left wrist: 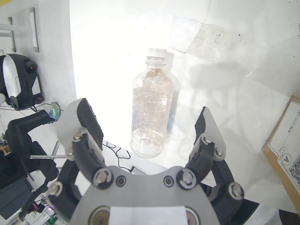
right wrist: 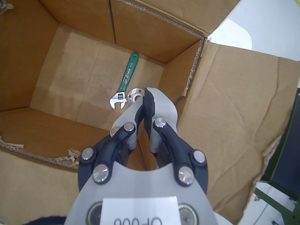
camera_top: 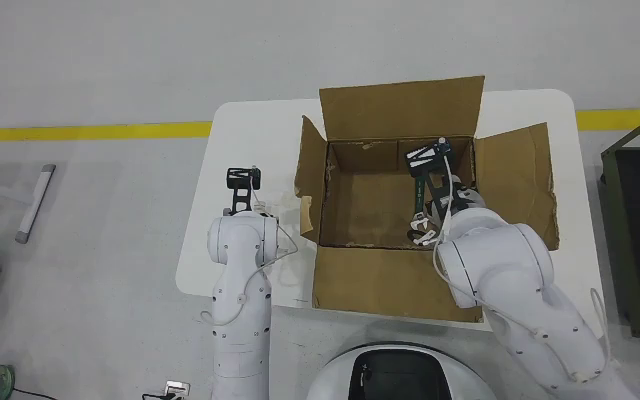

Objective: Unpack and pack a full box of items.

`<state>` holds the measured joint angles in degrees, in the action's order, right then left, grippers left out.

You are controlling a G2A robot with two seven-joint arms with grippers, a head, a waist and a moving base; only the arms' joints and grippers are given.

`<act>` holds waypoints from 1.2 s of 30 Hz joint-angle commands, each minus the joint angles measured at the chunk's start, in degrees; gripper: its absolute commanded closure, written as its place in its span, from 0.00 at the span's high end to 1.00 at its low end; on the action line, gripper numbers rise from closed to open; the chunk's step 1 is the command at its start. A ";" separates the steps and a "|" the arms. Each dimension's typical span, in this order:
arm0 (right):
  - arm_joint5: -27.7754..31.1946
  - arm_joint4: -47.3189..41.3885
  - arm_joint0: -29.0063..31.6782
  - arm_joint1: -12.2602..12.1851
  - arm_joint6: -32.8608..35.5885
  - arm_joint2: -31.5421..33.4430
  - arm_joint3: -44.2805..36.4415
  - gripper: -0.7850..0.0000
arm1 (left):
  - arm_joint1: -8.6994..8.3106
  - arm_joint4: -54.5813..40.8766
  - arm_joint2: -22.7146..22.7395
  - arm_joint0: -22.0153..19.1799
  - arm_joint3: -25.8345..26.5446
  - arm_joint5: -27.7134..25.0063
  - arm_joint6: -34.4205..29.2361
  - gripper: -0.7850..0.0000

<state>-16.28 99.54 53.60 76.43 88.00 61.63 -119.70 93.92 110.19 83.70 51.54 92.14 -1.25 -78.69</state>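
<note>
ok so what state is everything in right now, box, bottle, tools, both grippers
left gripper: open, near the bottle without gripping it
right gripper: shut, empty, above the box interior
box: open, flaps folded outward
bottle: capped, apparently lying on the table
wrench: lying flat on the box floor
metal flange: flat beside the wrench head, partly hidden by the right gripper
</note>
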 commanded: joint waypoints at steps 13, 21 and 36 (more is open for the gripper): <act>0.38 -2.73 2.55 0.78 -8.58 1.86 2.90 1.00 | 0.00 0.00 0.00 0.00 0.00 0.00 0.00 1.00; 1.13 -4.94 -6.16 2.58 -4.98 -0.19 16.90 1.00 | 0.00 0.00 0.00 0.00 0.00 0.00 0.00 1.00; -0.21 -9.23 -12.60 5.37 -2.98 -3.11 29.82 1.00 | 0.00 0.00 0.00 0.00 0.00 0.00 0.00 1.00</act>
<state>-16.63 90.16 41.01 81.75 85.10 58.56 -90.09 93.92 110.19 83.70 51.54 92.14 -1.25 -78.69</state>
